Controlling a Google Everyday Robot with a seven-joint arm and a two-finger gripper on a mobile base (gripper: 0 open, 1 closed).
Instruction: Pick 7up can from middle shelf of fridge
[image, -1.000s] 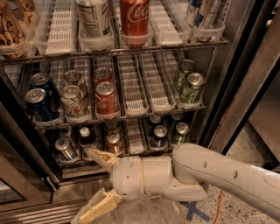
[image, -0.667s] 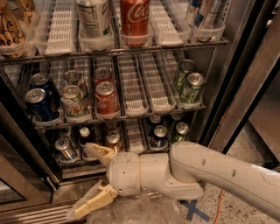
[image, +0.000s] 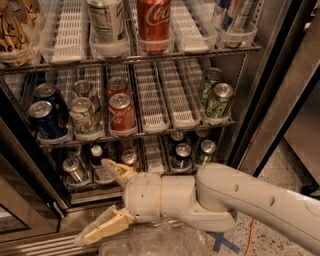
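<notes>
— Where's the 7up can?
— Middle shelf, front row, between a blue can and a cola can.
— And the gripper?
— Lower down, before the bottom shelf, fingers spread wide, holding nothing.

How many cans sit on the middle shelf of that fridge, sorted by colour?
Blue cans: 2
Pale silver-white cans: 2 (the rear one is mostly hidden)
Red cans: 2
Green cans: 2
Total: 8 cans on the middle shelf
The gripper, jaws open and empty, hangs lower down, in front of the bottom shelf.
</notes>
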